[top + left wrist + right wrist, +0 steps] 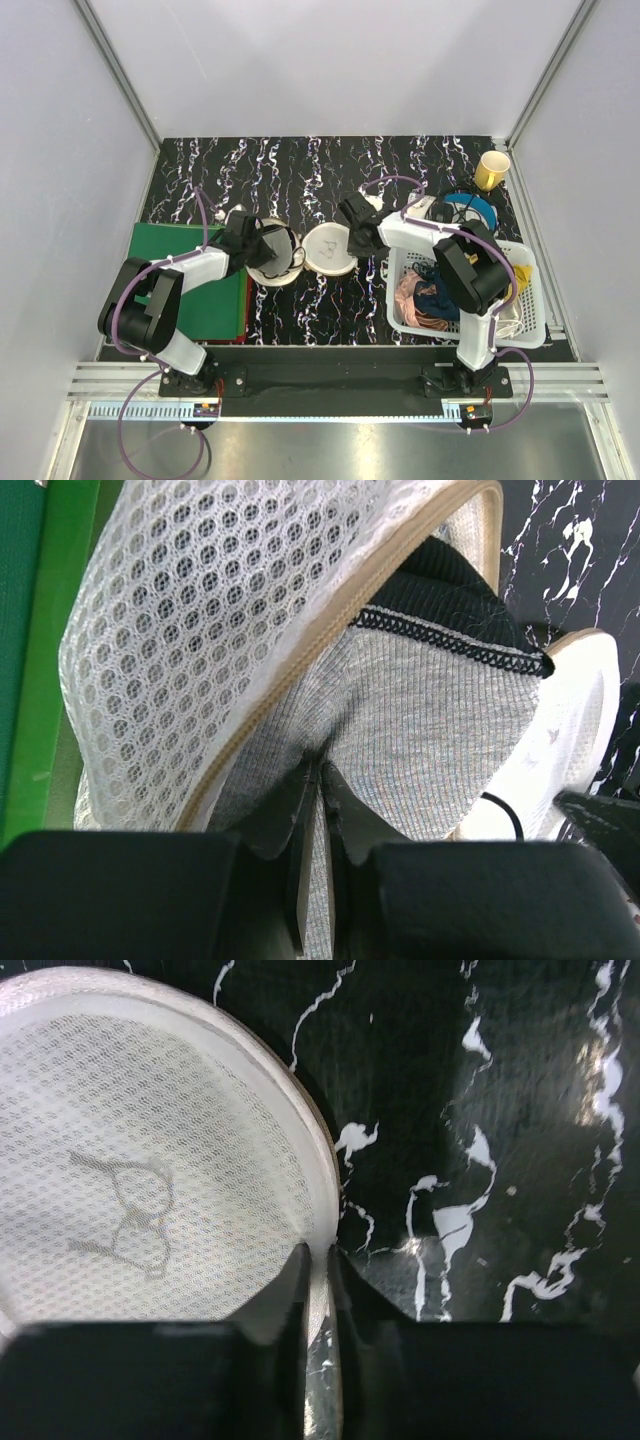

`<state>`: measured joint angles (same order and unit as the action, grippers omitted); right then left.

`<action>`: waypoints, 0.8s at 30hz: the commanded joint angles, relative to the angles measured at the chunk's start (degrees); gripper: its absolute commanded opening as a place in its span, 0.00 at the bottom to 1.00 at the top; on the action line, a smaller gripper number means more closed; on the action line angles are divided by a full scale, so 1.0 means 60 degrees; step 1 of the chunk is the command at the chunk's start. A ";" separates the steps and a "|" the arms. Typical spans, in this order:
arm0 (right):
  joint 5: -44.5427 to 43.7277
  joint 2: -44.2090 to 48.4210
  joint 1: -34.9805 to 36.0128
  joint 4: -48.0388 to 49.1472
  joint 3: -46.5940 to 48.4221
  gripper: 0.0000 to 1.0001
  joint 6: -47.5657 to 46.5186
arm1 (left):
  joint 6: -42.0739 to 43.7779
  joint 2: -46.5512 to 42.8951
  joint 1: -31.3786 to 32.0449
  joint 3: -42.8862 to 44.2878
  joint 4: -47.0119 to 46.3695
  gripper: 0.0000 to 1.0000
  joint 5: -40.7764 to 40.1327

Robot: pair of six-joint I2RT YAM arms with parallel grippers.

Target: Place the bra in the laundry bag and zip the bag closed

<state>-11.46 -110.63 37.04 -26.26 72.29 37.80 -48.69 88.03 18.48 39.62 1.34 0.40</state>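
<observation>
Entry, single moment.

- The round cream-white mesh clamshell laundry bag [328,250] is lying unzipped near the middle of the black white-veined marbled tabletop [300,170]. Its two hinged halves are sitting side by side.
- The right half is showing its inner face with a small dark glasses-like mark. The left half [200,640], honeycomb mesh with a tan zipper edge, is facing the left arm.
- The grey ribbed bra with black scalloped trim [420,710] is sitting inside the left half, and the mesh wall is arching over it.
- The left gripper [318,770] is reaching into that half. Its jaws are pinched narrow, with grey fabric caught between the fingertips.
- The right gripper [320,1255] is working at the right edge of the marked half. Its jaws are nearly together, clamping the pale rim of the bag against the tabletop.
- The flat green rectangular mat [190,285] is lying just left of the bag, under the left arm.
- The white plastic lattice basket [533,290] is standing at the right, well apart from the bag, holding pink and dark blue cloth.
- The yellow mug is standing upright at the far right corner.
</observation>
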 commanded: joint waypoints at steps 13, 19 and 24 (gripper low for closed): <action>-0.0654 0.4210 0.0740 -0.1189 0.0329 0.00 -0.2360 | 0.0248 0.0913 0.1225 0.0867 0.0172 0.10 -0.0287; -0.0243 0.5647 0.1049 -0.1746 0.0490 0.00 -0.1906 | 0.0116 0.1397 0.1738 0.1293 0.0157 0.09 -0.0360; 0.0108 0.6396 0.1049 -0.1892 0.0782 0.00 -0.1672 | 0.0218 0.1704 0.1886 0.1687 0.0171 0.09 -0.0317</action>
<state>-12.43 -76.25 43.35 -35.46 73.65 26.70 -48.29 95.79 29.26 47.42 1.15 0.32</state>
